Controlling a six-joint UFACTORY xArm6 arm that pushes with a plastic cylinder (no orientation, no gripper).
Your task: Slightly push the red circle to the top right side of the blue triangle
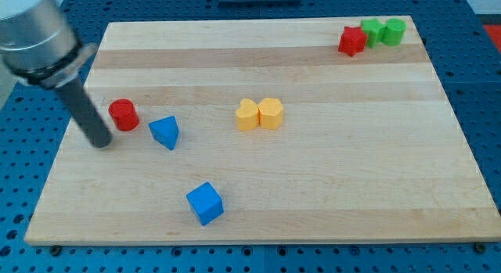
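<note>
The small red circle-shaped block stands on the pale wooden board toward the view's left, upright, its flat round top facing up. My tip, the lower end of my straight dark rod, rests on the board just to the view's left of that red circle and a little lower; there is a narrow gap between them, so I am touching no block. The rod has no jaws and holds nothing.

Just to the view's right of the red circle, slightly lower, lies the blue triangular block, close but apart from it. Further toward the view's bottom sits a blue cube. Near the board's middle, two yellow blocks touch side by side. At the view's top right, a red star-like block stands beside two green blocks.
</note>
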